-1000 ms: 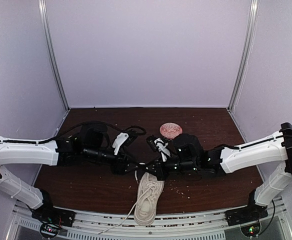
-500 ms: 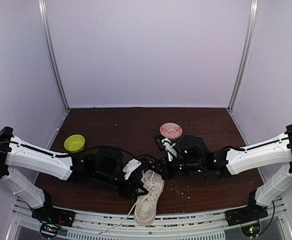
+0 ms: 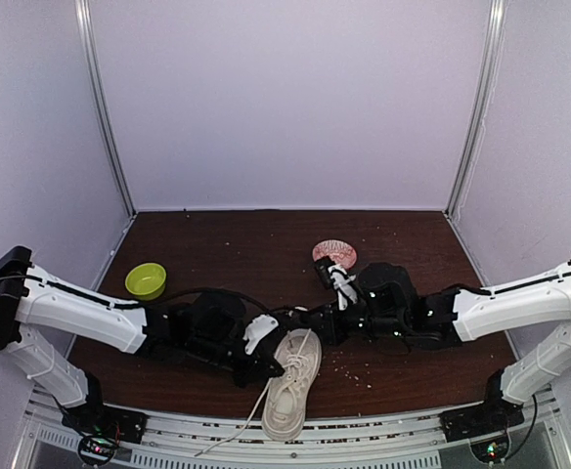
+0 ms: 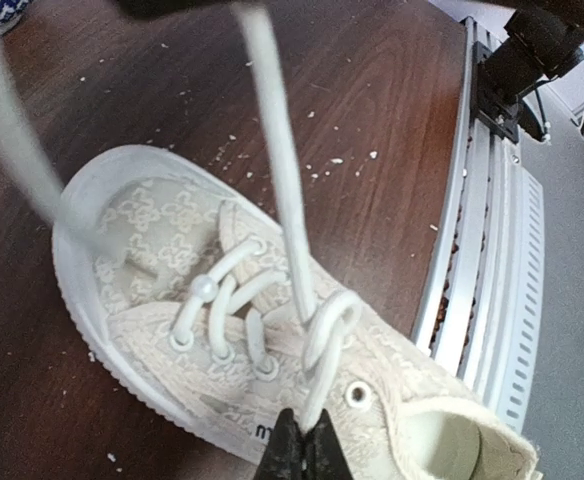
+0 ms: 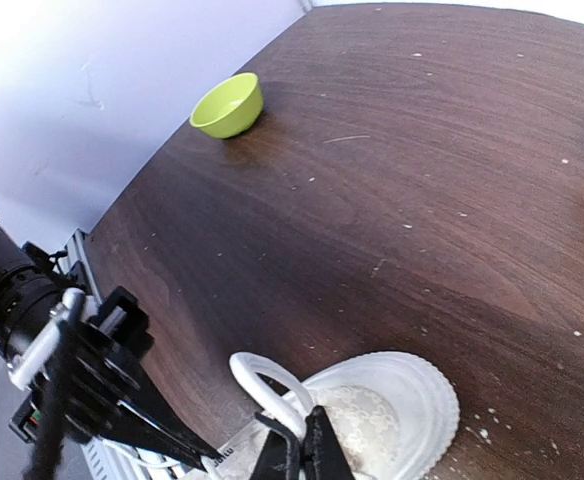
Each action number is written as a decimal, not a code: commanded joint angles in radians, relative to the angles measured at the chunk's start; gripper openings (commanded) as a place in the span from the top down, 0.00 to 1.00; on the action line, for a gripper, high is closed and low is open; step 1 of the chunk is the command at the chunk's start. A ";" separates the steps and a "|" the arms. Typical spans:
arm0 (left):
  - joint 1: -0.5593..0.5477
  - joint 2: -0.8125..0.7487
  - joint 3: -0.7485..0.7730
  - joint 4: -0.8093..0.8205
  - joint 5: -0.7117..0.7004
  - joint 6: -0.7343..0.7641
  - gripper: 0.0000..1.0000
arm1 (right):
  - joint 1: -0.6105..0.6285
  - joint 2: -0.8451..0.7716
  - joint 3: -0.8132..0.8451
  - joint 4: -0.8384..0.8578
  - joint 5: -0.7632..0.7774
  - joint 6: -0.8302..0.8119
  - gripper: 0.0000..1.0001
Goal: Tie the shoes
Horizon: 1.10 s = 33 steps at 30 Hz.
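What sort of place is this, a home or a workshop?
Most likely a robot test booth in a lab: plain white walls box in one dark table, a left arm and a right arm are bolted to a metal rail at its near edge, and a sneaker lies on it.

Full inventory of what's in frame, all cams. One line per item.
sneaker: 1, cream, near-centre of table, heel toward the rail
laces: 1 set, white, threaded in sneaker, strands pinched by both grippers
bowl: 1, lime green, left side of table
dish: 1, pink, centre-back of table
crumbs: many, pale, scattered on table
table: 1, dark brown wood
rail: 1, silver, near edge
walls: white, around table
left arm: white and black
right arm: white and black
left gripper: black, shut on laces
right gripper: black, shut on laces
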 commanded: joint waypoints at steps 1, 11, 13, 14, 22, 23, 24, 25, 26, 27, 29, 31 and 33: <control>-0.004 -0.101 -0.025 -0.068 -0.139 -0.018 1.00 | -0.021 -0.098 -0.042 -0.111 0.177 0.077 1.00; -0.003 -0.174 -0.084 -0.127 -0.079 -0.079 1.00 | -0.027 -0.323 -0.150 -0.376 0.311 0.165 1.00; -0.003 -0.165 -0.078 -0.130 -0.045 -0.080 1.00 | -0.026 -0.364 -0.168 -0.423 0.320 0.186 1.00; -0.003 -0.159 -0.074 -0.132 -0.027 -0.078 1.00 | -0.027 -0.383 -0.177 -0.445 0.327 0.200 1.00; -0.003 -0.041 -0.051 -0.152 0.016 -0.088 1.00 | -0.026 -0.449 -0.344 -0.452 0.312 0.343 1.00; -0.003 -0.034 -0.053 -0.150 0.015 -0.092 1.00 | -0.026 -0.448 -0.363 -0.432 0.305 0.360 1.00; -0.003 -0.022 -0.053 -0.148 0.015 -0.094 1.00 | -0.026 -0.447 -0.381 -0.419 0.301 0.376 1.00; -0.003 -0.017 -0.052 -0.146 0.015 -0.094 1.00 | -0.026 -0.448 -0.392 -0.408 0.301 0.388 1.00; -0.003 -0.014 -0.051 -0.142 0.015 -0.096 1.00 | -0.026 -0.451 -0.400 -0.403 0.303 0.396 1.00; -0.003 -0.014 -0.051 -0.135 0.015 -0.099 1.00 | -0.026 -0.457 -0.400 -0.404 0.308 0.398 1.00; -0.003 -0.019 -0.042 -0.111 0.010 -0.102 1.00 | -0.026 -0.474 -0.389 -0.424 0.327 0.394 1.00; -0.003 -0.019 -0.021 -0.083 -0.001 -0.101 1.00 | -0.025 -0.493 -0.369 -0.445 0.366 0.375 1.00; -0.003 -0.006 0.013 -0.058 -0.006 -0.094 1.00 | -0.029 -0.503 -0.338 -0.462 0.390 0.345 1.00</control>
